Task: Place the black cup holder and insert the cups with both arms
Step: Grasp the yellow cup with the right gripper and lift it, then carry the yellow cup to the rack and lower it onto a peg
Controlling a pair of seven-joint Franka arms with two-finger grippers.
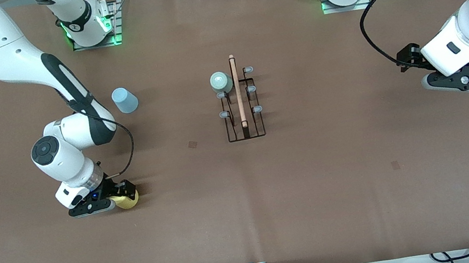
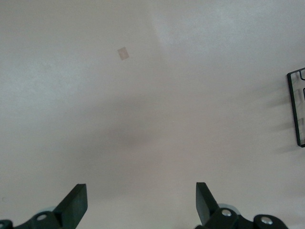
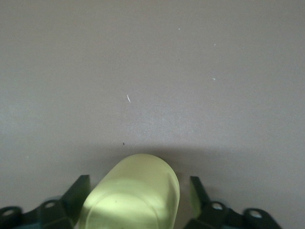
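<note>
A black cup holder point(image 1: 240, 101) stands mid-table: a thin wire rack with a light wooden rod handle along its top and pale grey-tipped pegs down both sides. A pale mint green cup point(image 1: 221, 82) sits upside down on the peg at the rack's end farthest from the front camera, on the side toward the right arm's end of the table. No brand, label or writing can be read on any of it.

A light blue cup point(image 1: 125, 100) stands upside down on the brown table point(image 1: 321, 183), toward the right arm's end.

The right gripper point(image 1: 126, 195) is low at the table, nearer the front camera than the blue cup. A yellow cup point(image 3: 131, 195) stands upside down between the fingers point(image 3: 78, 193), which stand close beside it; whether they press it is hard to tell.

The left gripper point(image 2: 141, 202) waits in the air over bare table at the left arm's end, jaws wide and holding nothing.
</note>
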